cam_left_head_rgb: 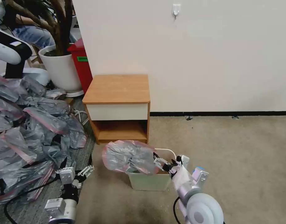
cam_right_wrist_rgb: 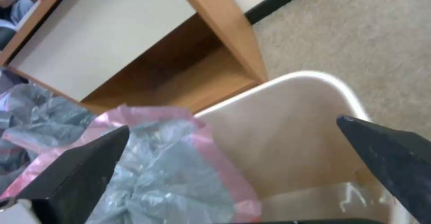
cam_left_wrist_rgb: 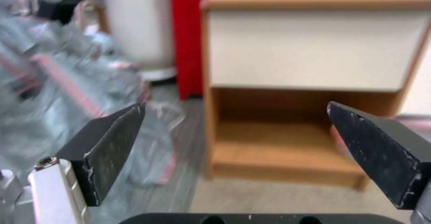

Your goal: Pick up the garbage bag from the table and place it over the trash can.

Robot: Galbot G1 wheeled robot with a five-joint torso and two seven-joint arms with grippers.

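Over the open mouth of the trash can [cam_left_head_rgb: 150, 182], the right gripper [cam_left_head_rgb: 163, 165] hangs with its jaws spread wide and nothing between them; in the right wrist view its two dark fingers [cam_right_wrist_rgb: 76, 170] frame the bin's pale inner wall [cam_right_wrist_rgb: 287, 139] and the edge of the garbage bag [cam_right_wrist_rgb: 170, 170]. The garbage bag [cam_left_head_rgb: 128, 157], crinkled grey with a pink-red band along its rim, is draped over the bin's left side, bulging out beyond the rim toward the left while the right part of the rim stays bare. The right gripper sits just beside the bag's right edge; whether it touches the plastic cannot be told. The bin stands on the carpet directly in front of the table [cam_left_head_rgb: 118, 88], whose orange-brown top is bare. The left gripper [cam_left_head_rgb: 77, 172] is low on the left, its jaws also wide apart and empty, near the edge of the heap of grey bags [cam_left_head_rgb: 27, 130]. Behind the heap stand a white plant pot [cam_left_head_rgb: 60, 70] and a red bin [cam_left_head_rgb: 82, 63].
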